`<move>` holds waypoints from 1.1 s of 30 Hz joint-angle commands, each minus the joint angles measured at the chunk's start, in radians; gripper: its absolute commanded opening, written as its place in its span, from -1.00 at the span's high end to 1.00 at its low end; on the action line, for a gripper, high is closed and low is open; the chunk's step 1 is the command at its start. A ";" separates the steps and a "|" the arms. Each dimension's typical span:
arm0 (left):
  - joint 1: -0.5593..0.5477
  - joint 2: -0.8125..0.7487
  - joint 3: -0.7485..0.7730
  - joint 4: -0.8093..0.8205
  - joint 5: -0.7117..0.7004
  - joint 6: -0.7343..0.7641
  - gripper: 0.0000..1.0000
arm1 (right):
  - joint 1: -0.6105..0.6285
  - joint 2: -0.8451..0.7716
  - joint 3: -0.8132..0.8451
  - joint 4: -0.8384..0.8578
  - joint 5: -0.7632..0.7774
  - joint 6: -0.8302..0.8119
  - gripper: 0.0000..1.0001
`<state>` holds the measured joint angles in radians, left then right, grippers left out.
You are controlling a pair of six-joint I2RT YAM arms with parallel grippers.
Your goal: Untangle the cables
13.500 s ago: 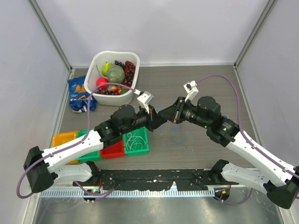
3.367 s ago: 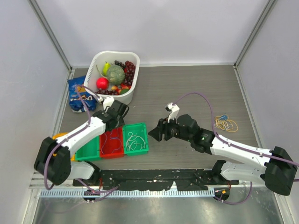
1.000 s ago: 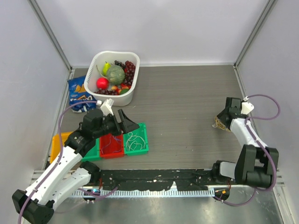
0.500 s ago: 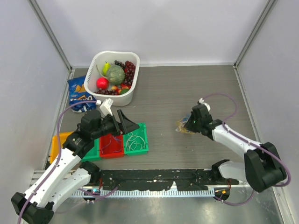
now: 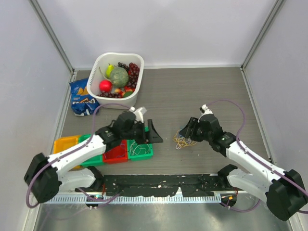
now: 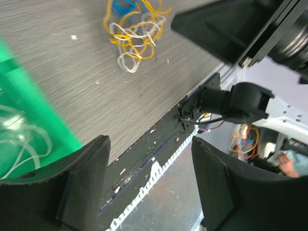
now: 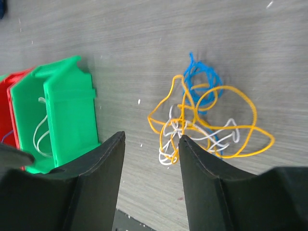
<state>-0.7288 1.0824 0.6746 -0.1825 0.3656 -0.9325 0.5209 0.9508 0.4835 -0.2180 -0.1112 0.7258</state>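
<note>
The cables (image 5: 182, 141) lie as one tangle of yellow-orange, white and blue wires on the table's middle, also seen in the right wrist view (image 7: 207, 120) and the left wrist view (image 6: 132, 31). My right gripper (image 5: 186, 131) hovers just over the tangle, open (image 7: 151, 144), with bare table between its fingers; a white loop lies beside the right finger (image 7: 202, 168). My left gripper (image 5: 153, 133) stands open (image 6: 149, 192) left of the tangle, over the right edge of the green bin (image 5: 140, 148). It holds nothing.
The green bin (image 7: 57, 115) holds loose white wire. A red bin (image 5: 115, 152), another green bin and a yellow bin (image 5: 65, 144) sit left of it. A white basket (image 5: 103, 60) of fruit and a blue chips bag (image 5: 81, 98) stand at the back left.
The right gripper carried the tangle from the table's right side to the middle and has opened, leaving it on the table. The left arm swung right toward it.
</note>
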 commanded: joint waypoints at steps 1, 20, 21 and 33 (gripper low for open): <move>-0.125 0.157 0.170 0.075 -0.108 0.073 -0.40 | -0.015 -0.026 0.098 -0.150 0.284 -0.043 -0.05; -0.179 0.774 0.387 0.160 -0.162 0.037 -0.08 | -0.041 -0.170 -0.085 -0.024 0.188 -0.028 0.04; -0.179 0.778 0.384 0.167 -0.163 0.031 -0.08 | -0.041 -0.173 -0.085 -0.024 0.186 -0.029 0.04; -0.169 0.809 0.353 0.301 -0.206 -0.009 -0.25 | -0.041 -0.147 -0.094 -0.009 0.127 -0.043 0.07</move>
<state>-0.9028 1.8641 1.0397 0.0563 0.2066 -0.9344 0.4805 0.8024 0.3935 -0.2821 0.0437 0.6872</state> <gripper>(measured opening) 0.622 0.471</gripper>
